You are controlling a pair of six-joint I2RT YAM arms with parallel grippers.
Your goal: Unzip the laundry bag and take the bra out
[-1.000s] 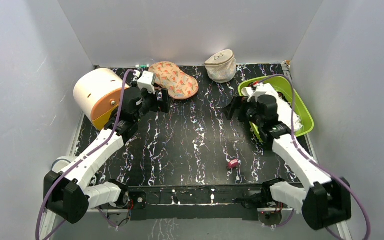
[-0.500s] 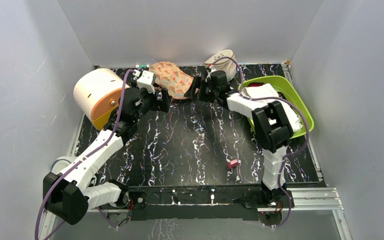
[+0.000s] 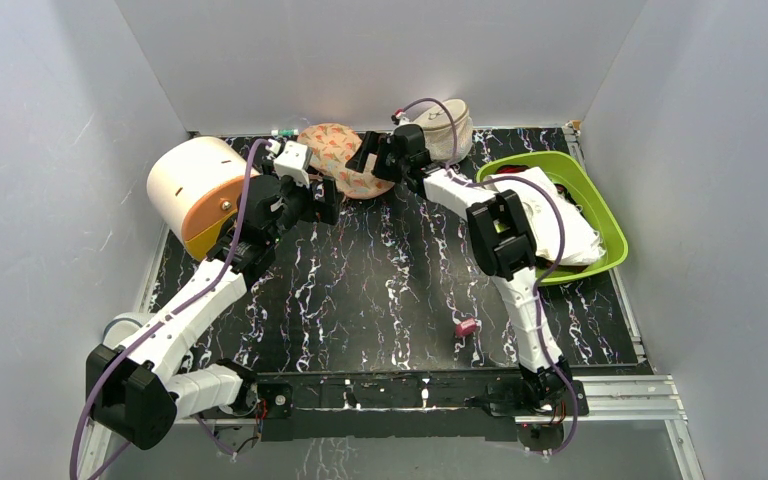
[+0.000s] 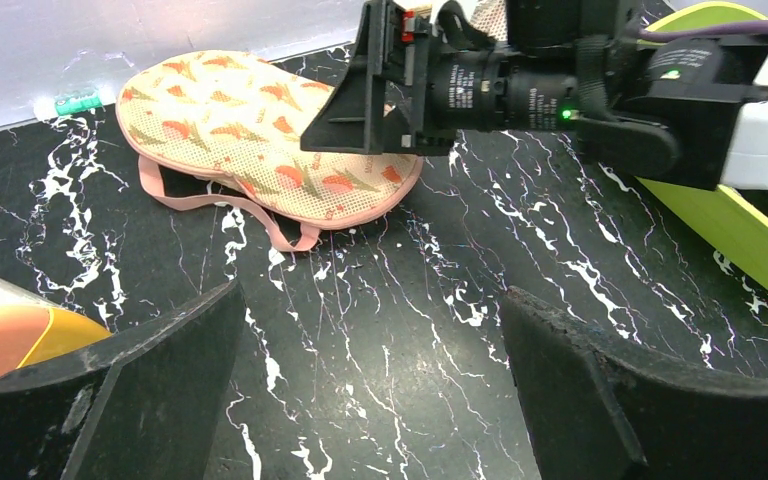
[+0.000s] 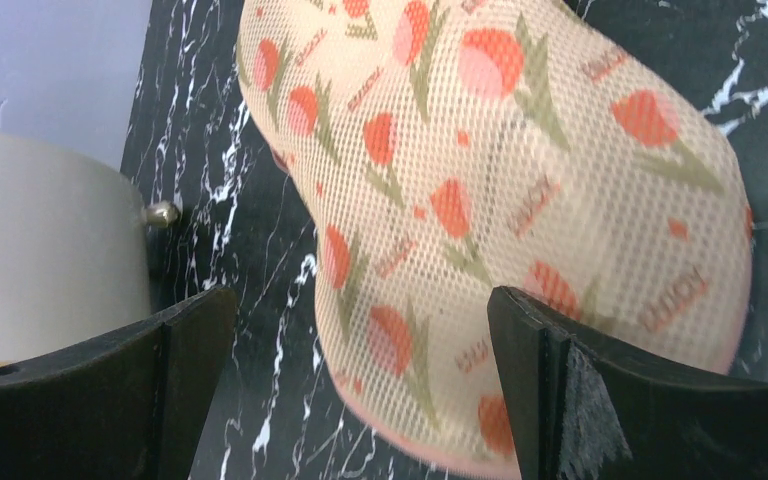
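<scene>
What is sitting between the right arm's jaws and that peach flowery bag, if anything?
Nothing visible. The right arm's jaws, open, hang close over the laundry bag; in the right wrist view its printed mesh shows unobstructed in the gap between them.

Top view: high, behind both arm bases, tilted down and forward, covers the whole table (image 3: 380, 280) up to the back wall. Left wrist view: high over the table, facing the far side past the left gripper (image 4: 368, 295), laundry bag (image 4: 250, 130) at mid range. Right wrist view: looks down past the right gripper (image 5: 360, 300), very close on that bag, which fills most of the frame. All three share the bag.
</scene>
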